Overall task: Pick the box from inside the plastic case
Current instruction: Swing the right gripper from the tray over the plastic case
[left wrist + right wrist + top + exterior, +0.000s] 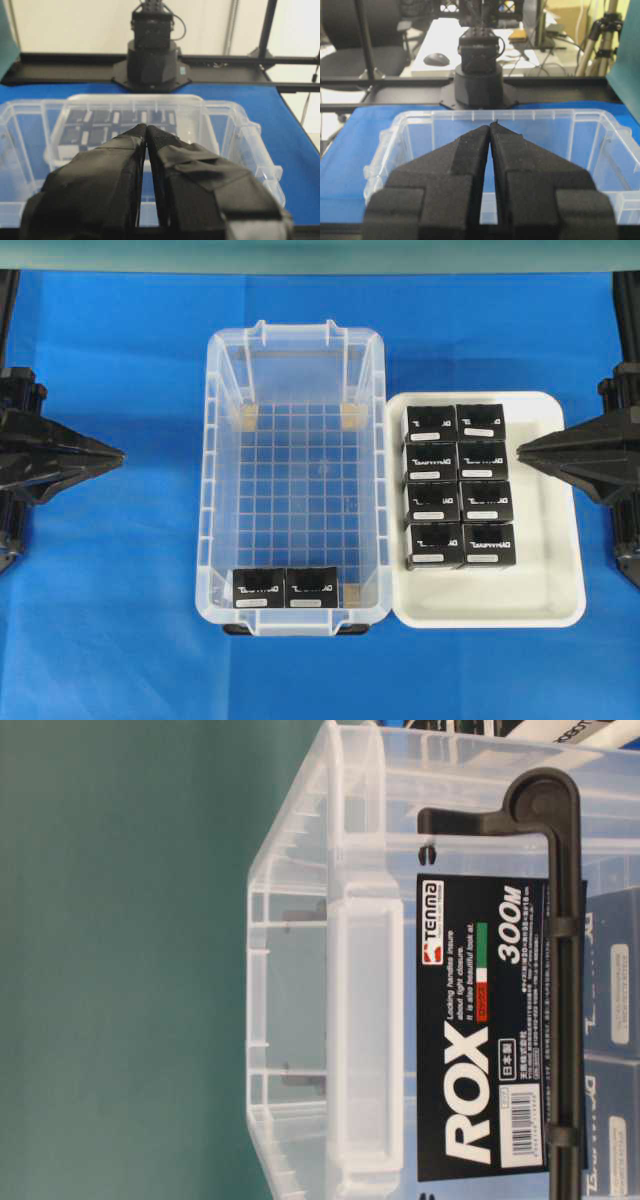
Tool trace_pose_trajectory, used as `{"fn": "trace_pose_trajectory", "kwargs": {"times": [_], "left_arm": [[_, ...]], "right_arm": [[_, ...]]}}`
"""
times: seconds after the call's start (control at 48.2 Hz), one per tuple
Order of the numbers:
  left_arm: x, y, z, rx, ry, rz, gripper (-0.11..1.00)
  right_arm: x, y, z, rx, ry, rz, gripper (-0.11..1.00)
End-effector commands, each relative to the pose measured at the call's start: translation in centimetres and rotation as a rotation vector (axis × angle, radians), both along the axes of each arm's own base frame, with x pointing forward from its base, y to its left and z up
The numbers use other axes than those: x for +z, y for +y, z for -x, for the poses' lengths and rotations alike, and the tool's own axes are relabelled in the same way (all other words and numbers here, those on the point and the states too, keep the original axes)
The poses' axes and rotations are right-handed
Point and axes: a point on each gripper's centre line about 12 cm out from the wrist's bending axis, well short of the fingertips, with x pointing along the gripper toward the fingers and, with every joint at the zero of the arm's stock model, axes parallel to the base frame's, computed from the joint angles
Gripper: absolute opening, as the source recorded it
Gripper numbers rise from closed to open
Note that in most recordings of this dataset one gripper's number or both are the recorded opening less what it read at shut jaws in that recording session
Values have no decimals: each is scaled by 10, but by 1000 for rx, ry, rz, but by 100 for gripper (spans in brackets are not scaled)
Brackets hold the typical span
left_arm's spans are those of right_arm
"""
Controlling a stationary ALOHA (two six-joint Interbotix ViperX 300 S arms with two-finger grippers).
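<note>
The clear plastic case (pixel 215 490) stands in the middle of the blue table. Two black boxes with white lettering lie side by side at its near wall, one on the left (pixel 258 588) and one on the right (pixel 311 588). My left gripper (pixel 118 454) is shut and empty, well left of the case. My right gripper (pixel 522 451) is shut and empty at the right, over the white tray's edge. In the left wrist view the gripper (pixel 146 127) points at the case (pixel 235 135). In the right wrist view the gripper (pixel 490 125) points at the case (pixel 615 145).
A shallow white tray (pixel 545 590) stands right of the case and holds several more black boxes (pixel 458 485) in two columns. The table-level view shows the case's end wall (pixel 360 970), its black handle (pixel 560 920) and a ROX label (pixel 480 1030).
</note>
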Motion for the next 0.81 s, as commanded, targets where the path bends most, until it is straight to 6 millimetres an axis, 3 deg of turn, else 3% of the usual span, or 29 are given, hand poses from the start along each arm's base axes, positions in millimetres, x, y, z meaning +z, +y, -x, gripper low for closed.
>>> {"fn": "trace_pose_trajectory", "kwargs": {"times": [0.0, 0.124, 0.249, 0.519, 0.788], "left_arm": [[3, -1, -4, -5, 32, -4, 14], [3, -1, -5, -3, 109, -2, 3], [6, 0, -3, 0, 172, -8, -3], [13, 0, 7, 1, 264, -7, -4], [13, 0, 10, 3, 327, -2, -4]], "right_arm": [[4, 1, -4, 8, -6, -21, 14], [8, -1, -13, -4, 64, -131, 4], [11, 1, -24, 0, 182, -178, 0], [16, 6, -59, -4, 540, -254, 0], [24, 10, -111, -23, 802, -295, 0]]}}
